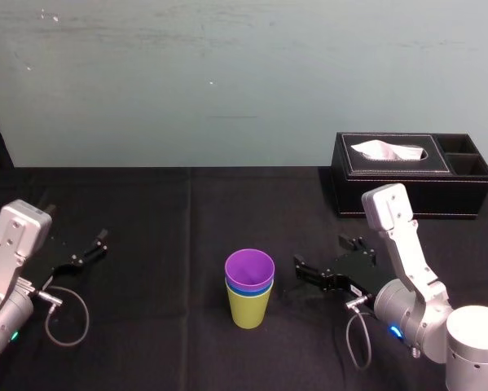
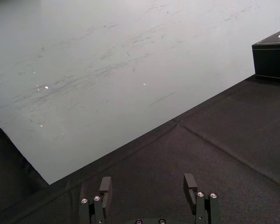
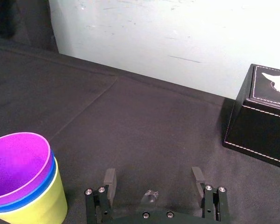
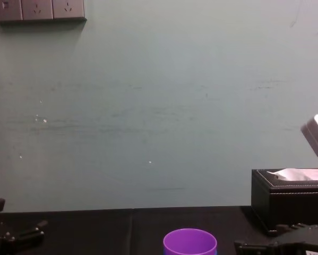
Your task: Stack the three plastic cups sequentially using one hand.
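Your right hand sits low over the black cloth tabletop, released: its two black fingers stand wide apart with only bare cloth between them, and they grasp nothing. The three cups stand nested in one upright stack just beside this hand, off its left finger and clear of it, not touching. The small tapered yellow-green plastic cup is at the bottom and rests on the tabletop. The smooth blue plastic cup sits inside it, showing only as a thin band at the rim. The purple plastic cup is seated innermost, its open mouth facing up. In the chest view the purple rim shows at the bottom edge, with your right hand's dark fingers low to its right. The black leather-look tissue box, with a white tissue at its slot, lies beyond your right hand toward the pale green wall, on its right side and apart from it. Your left hand rests idle at the left side of the tabletop, well apart from the stack, its fingers also spread open over bare cloth and holding nothing.
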`<state>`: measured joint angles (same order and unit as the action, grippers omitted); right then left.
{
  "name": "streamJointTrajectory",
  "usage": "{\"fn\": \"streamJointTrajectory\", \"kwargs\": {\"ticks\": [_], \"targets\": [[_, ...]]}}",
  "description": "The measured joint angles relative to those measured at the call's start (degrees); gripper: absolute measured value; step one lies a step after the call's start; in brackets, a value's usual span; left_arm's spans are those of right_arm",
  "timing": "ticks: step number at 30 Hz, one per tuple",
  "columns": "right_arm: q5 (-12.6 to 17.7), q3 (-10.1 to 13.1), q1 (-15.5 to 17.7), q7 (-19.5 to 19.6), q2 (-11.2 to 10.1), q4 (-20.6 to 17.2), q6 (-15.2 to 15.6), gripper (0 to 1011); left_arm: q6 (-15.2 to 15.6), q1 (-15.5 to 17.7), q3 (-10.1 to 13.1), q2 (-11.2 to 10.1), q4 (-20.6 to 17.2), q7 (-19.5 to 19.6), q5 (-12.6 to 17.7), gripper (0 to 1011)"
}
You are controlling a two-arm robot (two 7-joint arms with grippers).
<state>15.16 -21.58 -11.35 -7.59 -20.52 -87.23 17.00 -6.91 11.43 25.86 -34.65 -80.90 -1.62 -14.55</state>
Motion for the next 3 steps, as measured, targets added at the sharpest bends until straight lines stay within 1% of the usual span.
{"fn": "streamJointTrajectory", "kwargs": {"ticks": [3], "targets": [[0.0,0.0,0.0,0.0,0.0,0.0,0.0,1004,0.0,0.0,0.0,0.0,0.0,0.0,0.0,1000]]}}
